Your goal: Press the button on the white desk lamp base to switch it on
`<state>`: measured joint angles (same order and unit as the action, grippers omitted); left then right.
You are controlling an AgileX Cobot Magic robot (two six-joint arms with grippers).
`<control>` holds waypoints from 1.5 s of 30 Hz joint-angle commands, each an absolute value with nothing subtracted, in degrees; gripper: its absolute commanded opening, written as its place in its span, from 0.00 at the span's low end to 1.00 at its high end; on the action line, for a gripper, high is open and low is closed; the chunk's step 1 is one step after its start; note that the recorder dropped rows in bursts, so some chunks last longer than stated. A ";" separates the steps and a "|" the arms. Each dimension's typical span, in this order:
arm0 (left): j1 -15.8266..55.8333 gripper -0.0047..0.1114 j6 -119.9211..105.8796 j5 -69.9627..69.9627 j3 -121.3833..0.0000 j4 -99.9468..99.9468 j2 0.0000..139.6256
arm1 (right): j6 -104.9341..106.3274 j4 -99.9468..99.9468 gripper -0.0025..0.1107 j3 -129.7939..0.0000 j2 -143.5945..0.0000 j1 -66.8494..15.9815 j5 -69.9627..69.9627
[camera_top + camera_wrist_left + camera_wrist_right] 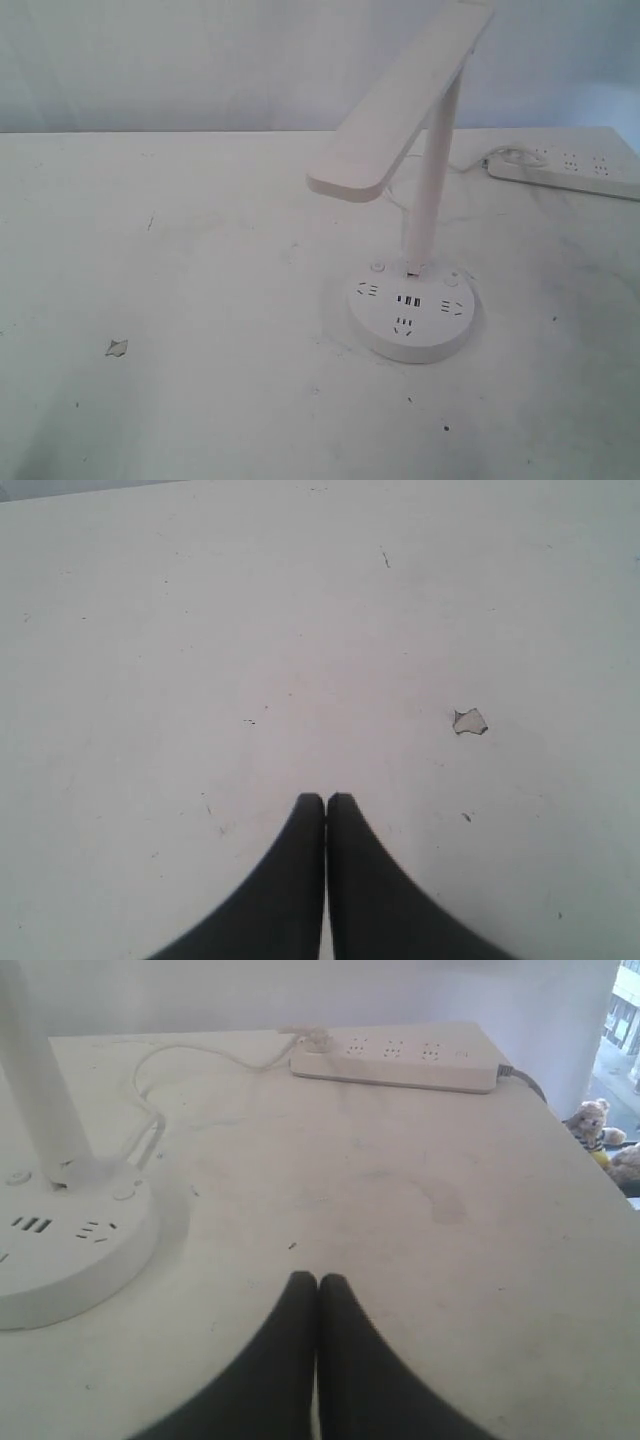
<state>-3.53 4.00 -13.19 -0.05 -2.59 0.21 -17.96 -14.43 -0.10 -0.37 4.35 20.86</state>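
The white desk lamp (400, 110) stands right of centre on the table, its long flat bar head slanting down to the left from a slim pole (430, 185). Its round white base (412, 312) carries plug sockets, a row of USB ports and small round buttons (377, 267) beside the pole. The base (65, 1250) also shows in the right wrist view, a short way from my right gripper (318, 1278), which is shut and holds nothing. My left gripper (325, 798) is shut too, over bare table. Neither gripper appears in the exterior view.
A long white power strip (570, 170) lies at the back right, with the lamp's cord (190, 1055) plugged into it. A small chip in the table surface (117, 347) sits at the left. The table's right edge (590, 1175) drops off past the strip; stuffed toys (592, 1125) lie beyond.
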 commanded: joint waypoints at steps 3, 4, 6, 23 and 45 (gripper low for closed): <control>-3.29 0.04 4.08 -13.24 0.00 -2.40 0.00 | -18.21 -26.00 0.02 0.00 0.00 4.09 19.77; -3.29 0.04 4.08 -13.24 0.00 -2.40 0.00 | -18.21 -28.13 0.02 0.00 0.00 4.09 19.77; -3.29 0.04 4.08 -13.24 0.00 -2.40 0.00 | -18.21 -34.12 0.02 0.00 0.00 4.09 19.77; -3.29 0.04 4.08 -13.24 0.00 -2.40 0.00 | -27.88 -47.02 0.02 0.00 0.00 4.09 -8.55; -3.29 0.04 4.08 -13.24 0.00 -2.40 0.00 | -35.20 -26.56 0.02 0.00 0.00 4.09 -67.64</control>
<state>-3.53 4.00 -13.19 -0.05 -2.59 0.21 -34.29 -33.16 -0.10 -0.13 4.35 -67.83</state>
